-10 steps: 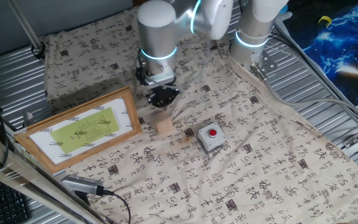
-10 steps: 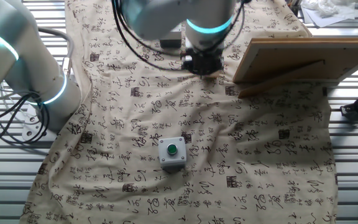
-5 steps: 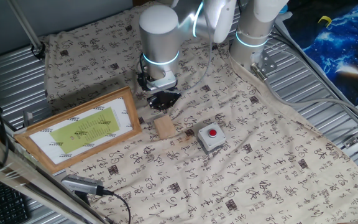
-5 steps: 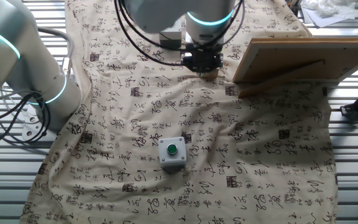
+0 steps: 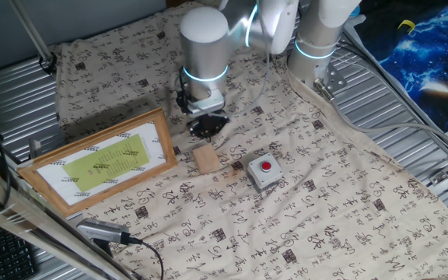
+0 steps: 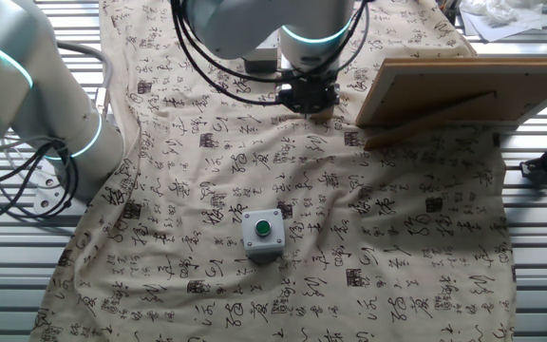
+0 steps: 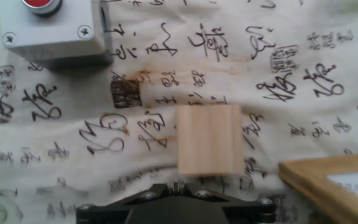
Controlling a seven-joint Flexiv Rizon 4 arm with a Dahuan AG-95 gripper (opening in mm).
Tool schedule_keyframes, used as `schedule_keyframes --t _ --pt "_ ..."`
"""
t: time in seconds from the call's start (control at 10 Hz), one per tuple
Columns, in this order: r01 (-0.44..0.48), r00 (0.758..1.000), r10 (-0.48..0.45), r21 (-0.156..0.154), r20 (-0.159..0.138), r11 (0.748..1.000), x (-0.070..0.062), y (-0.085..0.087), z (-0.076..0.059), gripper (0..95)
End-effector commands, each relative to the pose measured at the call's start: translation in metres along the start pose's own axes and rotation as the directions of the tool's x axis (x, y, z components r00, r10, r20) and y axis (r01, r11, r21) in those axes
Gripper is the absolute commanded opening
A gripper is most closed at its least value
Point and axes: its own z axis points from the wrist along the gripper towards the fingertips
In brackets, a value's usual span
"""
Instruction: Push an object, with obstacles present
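Note:
The light-tan wooden block (image 5: pixel 205 159) lies on the printed cloth between the picture frame (image 5: pixel 99 159) and the grey box with the red button (image 5: pixel 264 173). My gripper (image 5: pixel 206 129) hangs just behind the block, apart from it, fingers together and empty. In the hand view the block (image 7: pixel 210 140) sits right in front of my gripper (image 7: pixel 176 185), with the red-button box (image 7: pixel 55 28) at the top left and the frame's corner (image 7: pixel 334 180) at the lower right. The green-button box (image 6: pixel 262 233) stands far from my gripper (image 6: pixel 307 97) in the other fixed view, where the block is partly hidden.
A small silver camera with a cable is at the cloth's front left corner. The arm's base (image 5: pixel 317 47) stands at the back. Slatted metal table (image 5: pixel 418 148) shows around the wrinkled cloth.
My arm has shifted slightly to the right and more of the block now shows in front of the gripper. The block and the boxes stay in place.

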Motion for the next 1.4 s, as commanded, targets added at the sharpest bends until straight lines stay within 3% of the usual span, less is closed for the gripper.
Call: schedule_keyframes --t 0.1,0.6,1.0,1.4 --pt "-0.013 1.0 0.013 0.021 -0.006 1.0 -0.009 0.001 0.013 0.0" --pt "-0.06 0.998 0.06 0.029 0.001 0.998 -0.033 0.001 0.018 0.0" --pt "-0.134 0.991 0.134 0.019 -0.01 0.991 -0.046 -0.006 0.011 0.0" --pt "-0.338 0.941 0.338 0.037 0.013 0.94 -0.052 -0.006 0.014 0.0"
